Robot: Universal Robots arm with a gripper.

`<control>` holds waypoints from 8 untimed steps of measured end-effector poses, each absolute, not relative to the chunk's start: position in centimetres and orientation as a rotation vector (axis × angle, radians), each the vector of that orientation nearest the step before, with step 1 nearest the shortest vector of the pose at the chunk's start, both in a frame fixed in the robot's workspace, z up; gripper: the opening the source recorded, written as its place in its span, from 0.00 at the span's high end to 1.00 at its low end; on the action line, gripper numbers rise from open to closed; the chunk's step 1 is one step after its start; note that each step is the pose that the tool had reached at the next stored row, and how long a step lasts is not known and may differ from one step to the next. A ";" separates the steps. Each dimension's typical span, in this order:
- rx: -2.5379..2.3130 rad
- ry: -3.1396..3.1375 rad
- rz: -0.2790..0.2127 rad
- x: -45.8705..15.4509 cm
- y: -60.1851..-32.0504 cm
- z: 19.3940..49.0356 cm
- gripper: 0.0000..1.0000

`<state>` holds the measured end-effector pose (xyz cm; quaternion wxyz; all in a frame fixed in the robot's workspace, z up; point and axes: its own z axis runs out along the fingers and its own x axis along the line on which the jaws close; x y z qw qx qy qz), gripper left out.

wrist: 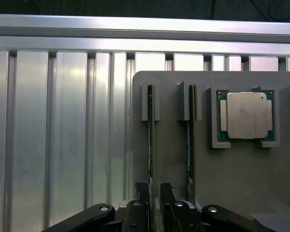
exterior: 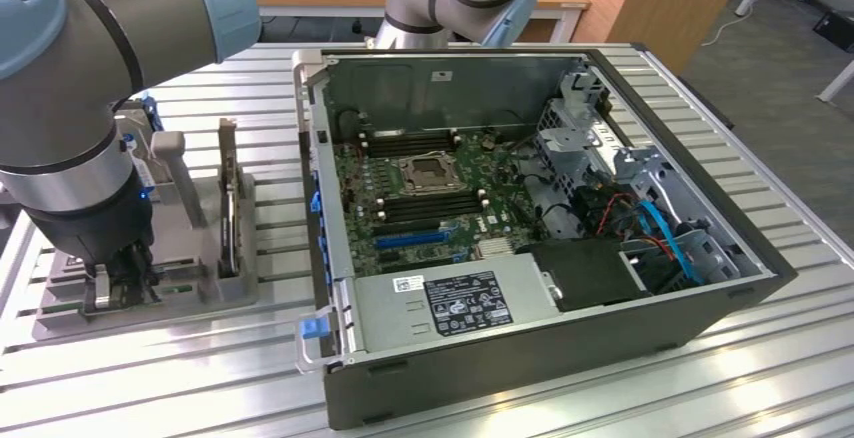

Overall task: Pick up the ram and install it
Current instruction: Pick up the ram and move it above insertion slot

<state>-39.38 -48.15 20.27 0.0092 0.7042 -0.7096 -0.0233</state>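
Black fingers [wrist: 167, 195]: I am holding them apart, one on each side of the ram [wrist: 150, 140], with a sliver of gap showing beside it; I am clamping nothing.
Ram: it is standing on edge in a slot of the grey holder [wrist: 232, 179], running straight out from between my fingers to a notched post.
Second stick [wrist: 189, 140]: it is standing in the neighbouring slot, parallel to the ram and just beside it, outside my fingers.
Processor [wrist: 246, 116]: silver and square, it is sitting in its own recess of the holder, beyond the second stick from the ram.
Tall card [exterior: 230, 193]: it is standing upright in the holder.
Arm [exterior: 80, 78]: it is reaching down over the holder at the exterior view's left.
Table [wrist: 63, 140]: ribbed aluminium, it is carrying the holder and the computer case [exterior: 534, 373].
Computer case: it is lying open on its side, well apart from my fingers, toward the exterior view's right.
Motherboard [exterior: 400, 220]: green, it is lying inside the case, with a metal-framed socket [exterior: 427, 170] at its middle.
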 end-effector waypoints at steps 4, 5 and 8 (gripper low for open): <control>2.199 -2.216 -0.073 -39.4 -48.2 20.3 0.78; 2.199 -2.216 -0.073 -39.4 -48.2 20.3 0.78; 2.199 -2.216 -0.073 -39.4 -48.2 20.3 0.78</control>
